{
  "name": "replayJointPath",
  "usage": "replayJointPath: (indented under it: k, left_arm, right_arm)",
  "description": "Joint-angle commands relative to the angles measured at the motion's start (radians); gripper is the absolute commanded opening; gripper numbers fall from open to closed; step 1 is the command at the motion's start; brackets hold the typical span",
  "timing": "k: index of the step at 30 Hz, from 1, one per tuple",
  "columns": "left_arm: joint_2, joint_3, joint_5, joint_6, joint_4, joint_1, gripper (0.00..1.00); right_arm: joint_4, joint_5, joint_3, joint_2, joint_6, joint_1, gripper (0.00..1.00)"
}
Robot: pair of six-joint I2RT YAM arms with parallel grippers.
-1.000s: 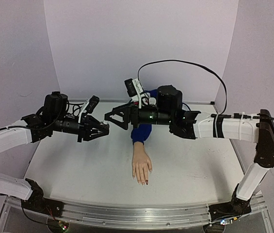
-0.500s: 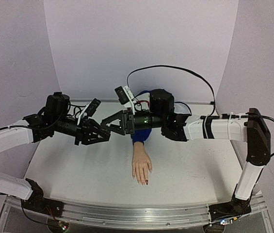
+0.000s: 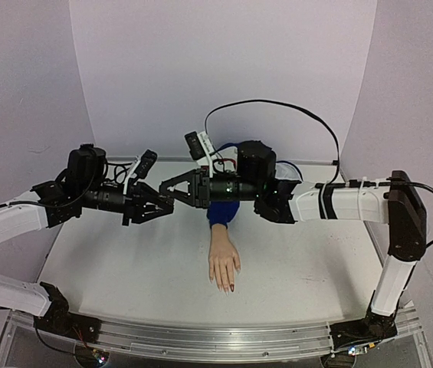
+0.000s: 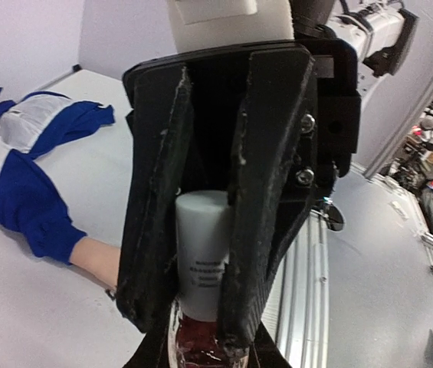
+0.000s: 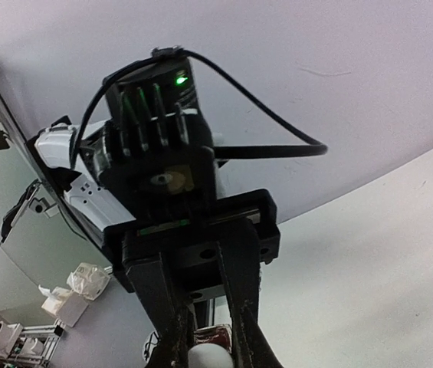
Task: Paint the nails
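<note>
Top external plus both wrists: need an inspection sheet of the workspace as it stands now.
Surface: white table, no spills visible.
Job's things: mannequin hand lies flat, pointing at the near edge, blue sleeve behind it. Nails: one shows dark red, the rest are too small to judge. Polish bottle is held in mid-air with its white cap on.
Clutter: nothing seen.
Grippers: left gripper holds the bottle body; right gripper has its fingers closed on the cap.
Cables: black cable arches over the right arm, off the table.
Surroundings: lilac backdrop; aluminium rail at the near edge.
</note>
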Motion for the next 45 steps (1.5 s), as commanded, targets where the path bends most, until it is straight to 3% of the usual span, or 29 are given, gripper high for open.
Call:
replayJointPath:
  k: [1, 4, 8, 11, 15, 18, 21, 28, 33, 45]
  left_arm:
    - [-0.055, -0.001, -0.401, 0.034, 0.058, 0.01, 0.0]
    - [-0.085, -0.027, -0.563, 0.055, 0.058, 0.01, 0.0]
    - [-0.106, -0.042, -0.673, 0.088, 0.058, 0.01, 0.0]
    - [-0.105, -0.043, -0.684, 0.099, 0.058, 0.01, 0.0]
    - [-0.101, -0.04, -0.654, 0.101, 0.056, 0.01, 0.0]
    - [-0.102, -0.04, -0.629, 0.104, 0.056, 0.01, 0.0]
    - [-0.103, -0.037, -0.594, 0.105, 0.055, 0.01, 0.0]
    - [-0.087, -0.024, -0.386, 0.111, 0.055, 0.01, 0.0]
    - [-0.064, -0.013, -0.275, 0.111, 0.055, 0.01, 0.0]
    - [-0.042, -0.008, -0.214, 0.106, 0.054, 0.002, 0.0]
  right_arm:
    - [0.108, 0.142, -0.004, -0.001, 0.098, 0.011, 0.0]
    - [0.013, 0.458, -0.009, -0.011, 0.121, 0.055, 0.0]
    - [-0.194, 0.876, 0.098, -0.001, 0.123, 0.162, 0.0]
    - [-0.218, 0.961, 0.159, 0.017, 0.106, 0.205, 0.0]
    - [-0.225, 0.947, 0.181, 0.015, 0.08, 0.208, 0.0]
    - [-0.223, 0.875, 0.157, -0.013, 0.034, 0.194, 0.0]
    - [-0.213, 0.719, 0.122, -0.046, 0.026, 0.144, 0.3]
    - [-0.195, 0.212, 0.062, -0.089, 0.044, -0.029, 0.81]
    - [-0.252, 0.03, 0.107, -0.056, 0.057, -0.074, 0.84]
    - [-0.296, -0.103, 0.217, 0.036, 0.037, -0.063, 0.64]
